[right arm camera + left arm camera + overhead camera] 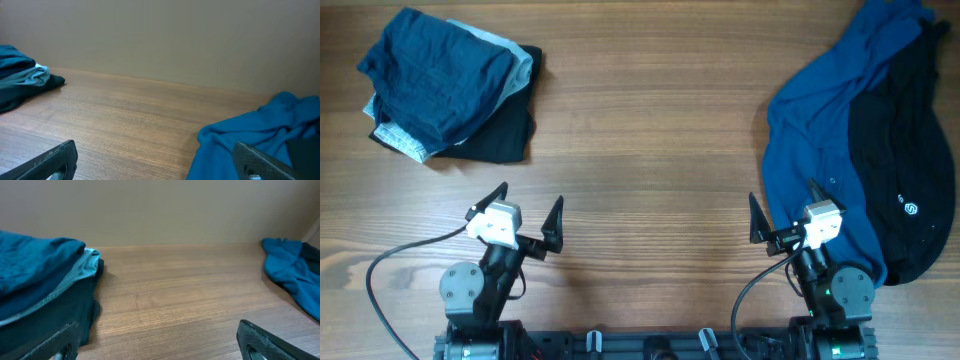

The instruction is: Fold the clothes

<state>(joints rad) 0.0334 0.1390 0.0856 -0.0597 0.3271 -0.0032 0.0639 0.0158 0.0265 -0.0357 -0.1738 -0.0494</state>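
Observation:
A stack of folded clothes [450,85] lies at the far left: a dark navy piece on top, a light grey piece and a black piece under it. It also shows in the left wrist view [40,280] and the right wrist view [22,75]. A bright blue buttoned shirt [820,150] lies crumpled at the right, partly over a black piece with a white logo [905,180]. The shirt also shows in the right wrist view [250,135]. My left gripper [528,208] is open and empty near the front edge. My right gripper [785,208] is open and empty, its right finger over the shirt's edge.
The wooden table [640,150] runs bare between the two piles. A black cable [400,255] loops at the front left beside the left arm's base. A plain beige wall [160,210] stands behind the table's far edge.

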